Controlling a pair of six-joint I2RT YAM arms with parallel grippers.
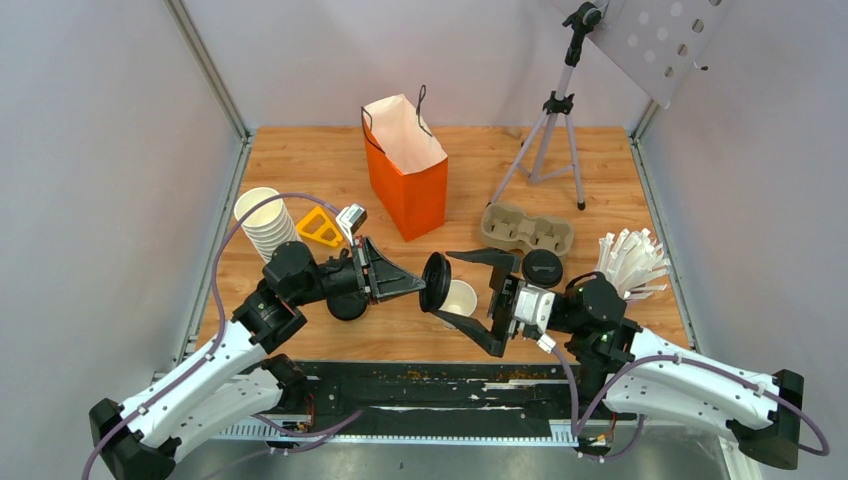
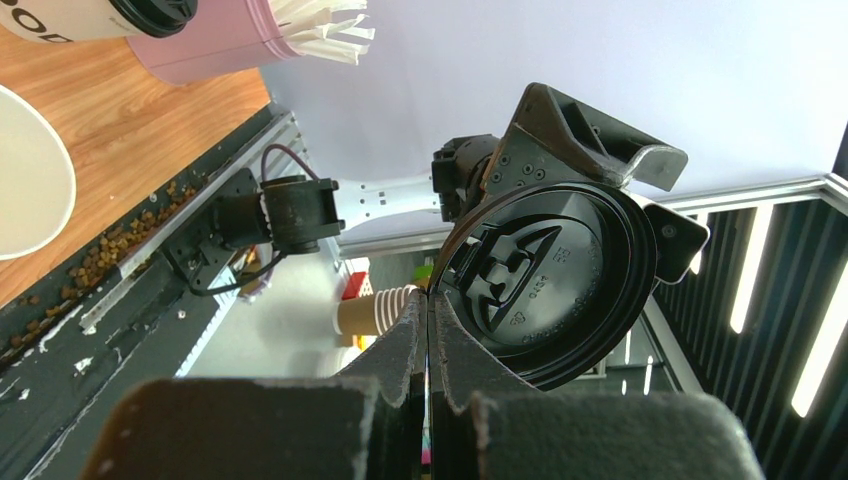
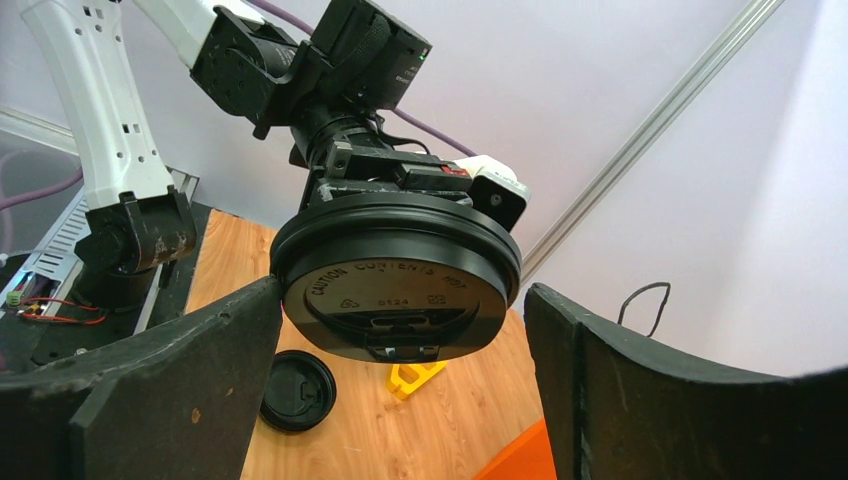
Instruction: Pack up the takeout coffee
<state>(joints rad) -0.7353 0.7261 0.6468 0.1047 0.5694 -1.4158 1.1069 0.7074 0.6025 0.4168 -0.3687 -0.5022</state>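
My left gripper (image 1: 418,285) (image 2: 428,300) is shut on the rim of a loose black lid (image 1: 435,282) (image 2: 545,285) and holds it on edge above the table. An open white cup (image 1: 462,298) (image 2: 25,190) with no lid stands just below it. My right gripper (image 1: 450,284) (image 3: 400,340) stands open around that lid (image 3: 395,285); one finger (image 3: 180,380) is against the lid's edge and the other is close to it. One takeout coffee (image 1: 541,268) (image 2: 100,15), capped in black, stands beside my right wrist. The orange paper bag (image 1: 405,165) (image 3: 520,455) stands open behind.
A cardboard cup carrier (image 1: 527,230) lies right of the bag. A stack of lidless cups (image 1: 265,222) and a yellow piece (image 1: 320,228) (image 3: 415,375) are at the left. Another loose lid (image 1: 347,305) (image 3: 297,390) lies under my left arm. A pink holder of white sticks (image 1: 630,262) (image 2: 215,45) and a tripod (image 1: 550,140) stand right.
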